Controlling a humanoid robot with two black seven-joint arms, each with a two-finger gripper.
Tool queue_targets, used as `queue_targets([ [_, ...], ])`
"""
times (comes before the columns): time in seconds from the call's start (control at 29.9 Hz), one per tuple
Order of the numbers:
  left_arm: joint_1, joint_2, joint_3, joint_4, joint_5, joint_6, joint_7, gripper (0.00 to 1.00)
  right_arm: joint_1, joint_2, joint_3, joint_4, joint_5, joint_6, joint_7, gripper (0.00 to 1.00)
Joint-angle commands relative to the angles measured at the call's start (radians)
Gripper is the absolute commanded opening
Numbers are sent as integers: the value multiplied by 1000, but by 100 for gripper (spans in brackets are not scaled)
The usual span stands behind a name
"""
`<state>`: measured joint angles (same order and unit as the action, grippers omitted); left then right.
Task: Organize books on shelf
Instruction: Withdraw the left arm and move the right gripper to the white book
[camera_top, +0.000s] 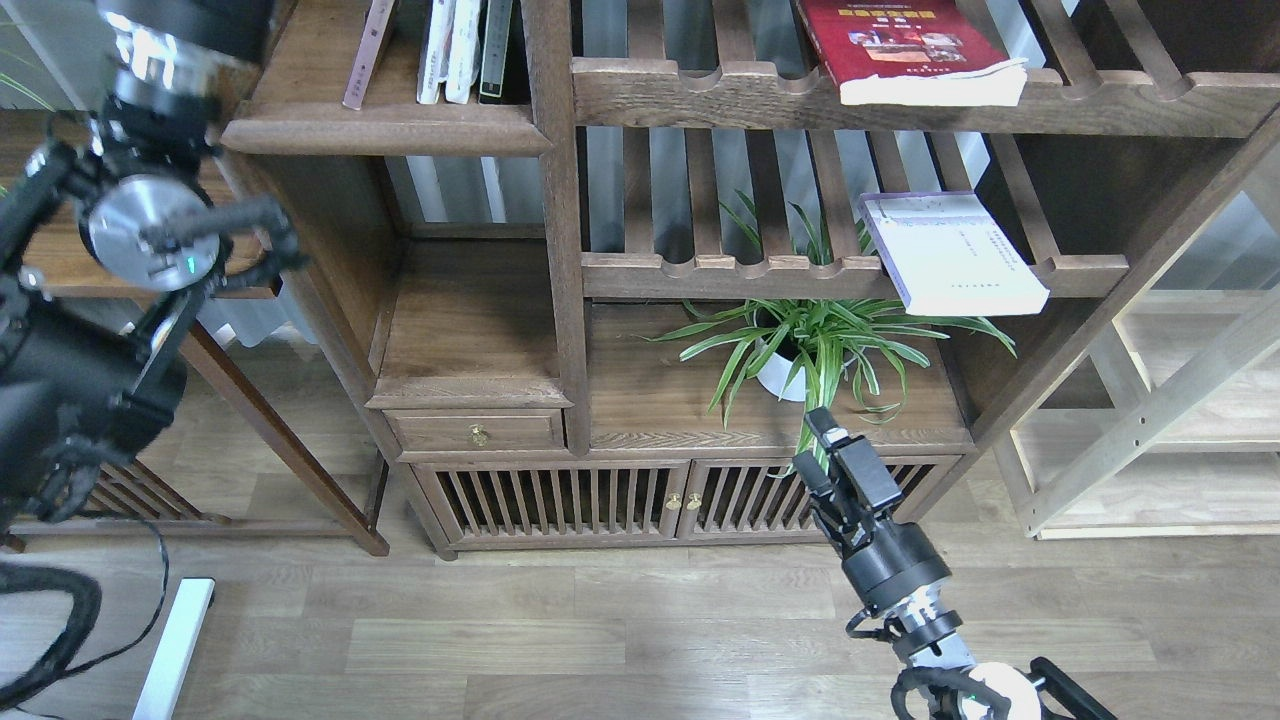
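The big dark-brown bookcase (560, 300) still has work waiting: the red book with a yellow title (905, 45) lies flat on the upper slatted shelf and the white book with a lavender band (950, 250) lies flat on the slatted shelf below, while the solid shelf (390, 130) at upper left already carries several upright books (455, 50). The right gripper (822, 452) hangs empty below the spider plant (815, 345), whether parted or closed I cannot tell, and the left gripper is only partly in view. No title is legible.
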<state>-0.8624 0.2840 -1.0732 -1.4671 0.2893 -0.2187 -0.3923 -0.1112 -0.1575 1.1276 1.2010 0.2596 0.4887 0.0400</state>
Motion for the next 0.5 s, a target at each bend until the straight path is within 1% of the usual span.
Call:
queue_targets([
  [0.0, 25, 1, -5, -54, -1, -2, 1, 99, 8, -1, 20, -3, 35, 0, 0, 99],
  [0.1, 33, -2, -2, -102, -2, -4, 3, 99, 16, -2, 30, -4, 76, 0, 0, 99],
  [0.17, 60, -9, 6, -127, -5, -16, 6, 99, 25, 1, 46, -9, 102, 0, 0, 99],
  [0.23, 92, -19, 13, -136, -5, -80, 18, 98, 45, 1, 63, -14, 128, 0, 0, 99],
  [0.27, 114, -20, 16, -137, -5, -120, 32, 95, 54, 1, 72, -18, 139, 0, 0, 99],
  [0.3, 149, -25, 21, -140, -5, -183, 56, 92, 68, 1, 86, -26, 153, 0, 0, 99],
  [0.37, 196, -46, 24, -145, -4, -261, 85, 92, 88, 1, 107, -41, 170, 0, 0, 99],
  [0.4, 232, -68, 22, -162, 4, -270, 104, 92, 99, -1, 116, -50, 178, 0, 0, 99],
  [0.47, 282, -85, 22, -197, 4, -260, 125, 93, 111, -1, 132, -64, 187, 0, 0, 99],
])
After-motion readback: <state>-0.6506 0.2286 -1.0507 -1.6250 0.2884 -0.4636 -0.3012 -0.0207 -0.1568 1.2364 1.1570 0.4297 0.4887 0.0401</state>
